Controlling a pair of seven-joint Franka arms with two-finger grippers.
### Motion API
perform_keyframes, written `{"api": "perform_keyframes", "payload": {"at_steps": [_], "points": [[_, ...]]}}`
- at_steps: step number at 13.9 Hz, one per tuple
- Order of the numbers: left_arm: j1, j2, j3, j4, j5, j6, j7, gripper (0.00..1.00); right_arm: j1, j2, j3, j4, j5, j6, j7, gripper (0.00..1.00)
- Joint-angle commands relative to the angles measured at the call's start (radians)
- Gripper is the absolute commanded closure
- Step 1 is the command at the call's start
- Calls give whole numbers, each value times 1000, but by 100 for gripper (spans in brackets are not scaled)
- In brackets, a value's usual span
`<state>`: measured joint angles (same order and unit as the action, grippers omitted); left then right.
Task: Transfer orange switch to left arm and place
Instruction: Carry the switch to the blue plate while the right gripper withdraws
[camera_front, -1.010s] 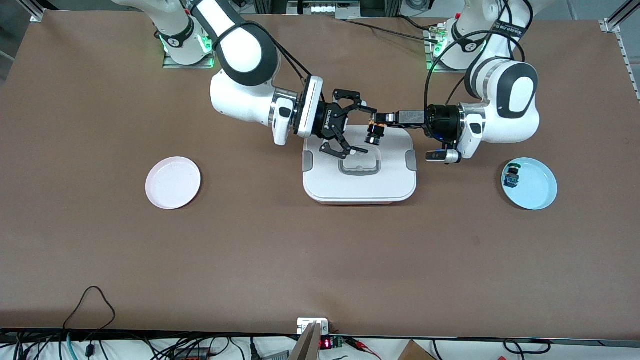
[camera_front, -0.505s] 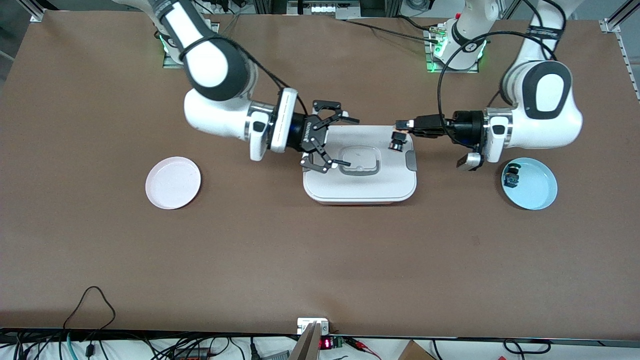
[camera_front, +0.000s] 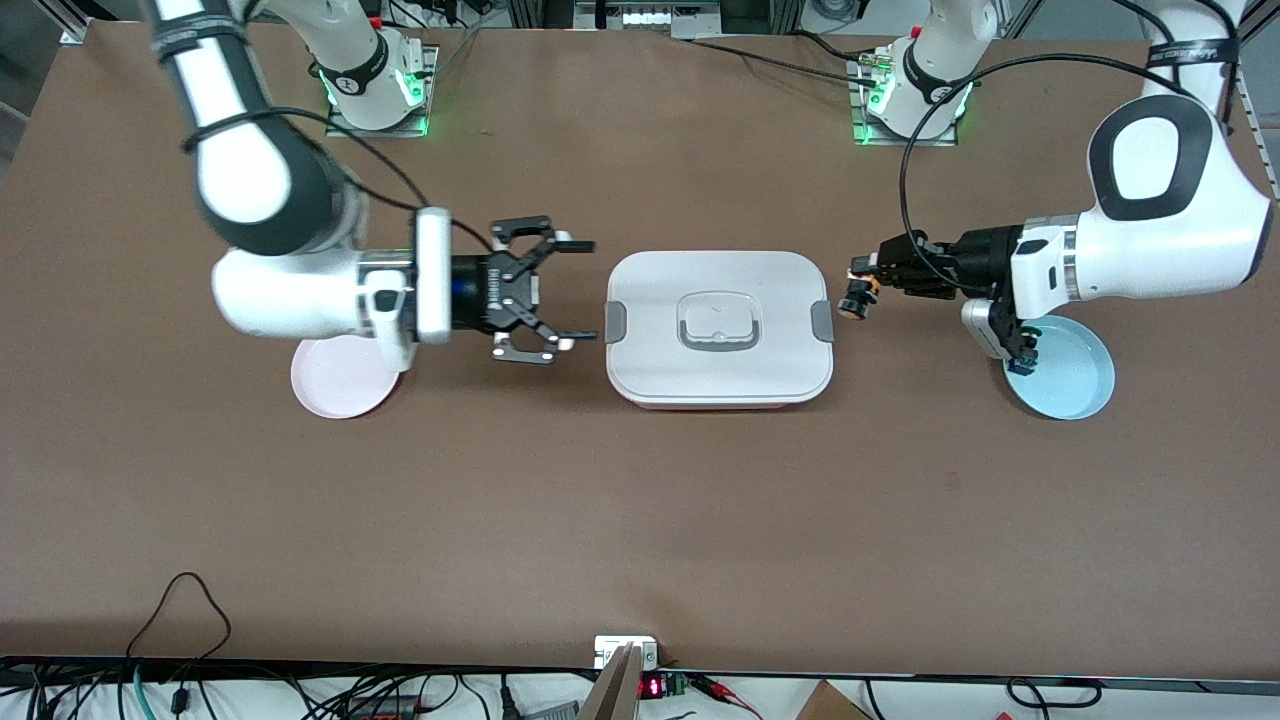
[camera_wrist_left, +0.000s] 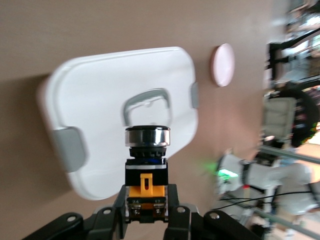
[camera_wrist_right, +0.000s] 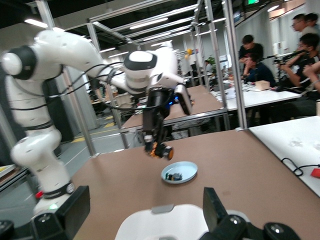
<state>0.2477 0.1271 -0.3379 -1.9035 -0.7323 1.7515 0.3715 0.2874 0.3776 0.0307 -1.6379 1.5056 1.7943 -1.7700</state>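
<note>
The orange switch (camera_front: 853, 303) is a small black button with orange marks, and my left gripper (camera_front: 862, 283) is shut on it in the air, just off the box's grey latch toward the left arm's end. From the left wrist, the switch (camera_wrist_left: 146, 165) stands between the fingers (camera_wrist_left: 173, 205) with the box (camera_wrist_left: 100, 95) past it. The white lidded box (camera_front: 650, 350) sits mid-table. My right gripper (camera_front: 590, 290) hangs open and holds nothing, beside the box toward the right arm's end. In the right wrist view the box (camera_wrist_right: 170, 222) lies between the spread fingers (camera_wrist_right: 215, 207), with the switch (camera_wrist_right: 161, 151) held farther off.
A pink plate (camera_front: 335, 385) lies partly under the right arm's wrist. A blue plate (camera_front: 1070, 375) sits under the left arm's wrist, and it holds a small dark switch (camera_wrist_right: 175, 176) in the right wrist view.
Both grippers have drawn apart from over the box. The left one carried the switch off toward its own end; the right one, still open, backed off toward its end.
</note>
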Motion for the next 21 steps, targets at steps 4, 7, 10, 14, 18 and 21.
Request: {"api": "perform_keyframes", "payload": {"at_steps": [4, 7, 10, 14, 18, 21], "points": [[8, 60, -13, 106, 415, -4, 23, 83, -203, -123, 15, -28, -242, -257, 151, 0], [48, 88, -9, 106, 614, 0, 154, 83, -284, -181, 14, -23, -451, -346, 268, 0], [73, 124, -7, 104, 828, 3, 314, 83, -307, -224, -32, -22, -684, -394, 305, 0], [175, 186, -7, 103, 958, 28, 577, 82, -307, -321, -74, -11, -989, -394, 496, 0], [320, 276, -7, 101, 964, 167, 973, 82, -303, -351, -66, 26, -1231, -391, 688, 0], [395, 336, -7, 101, 964, 261, 1168, 83, -294, -373, -52, 52, -1340, -402, 825, 0]]}}
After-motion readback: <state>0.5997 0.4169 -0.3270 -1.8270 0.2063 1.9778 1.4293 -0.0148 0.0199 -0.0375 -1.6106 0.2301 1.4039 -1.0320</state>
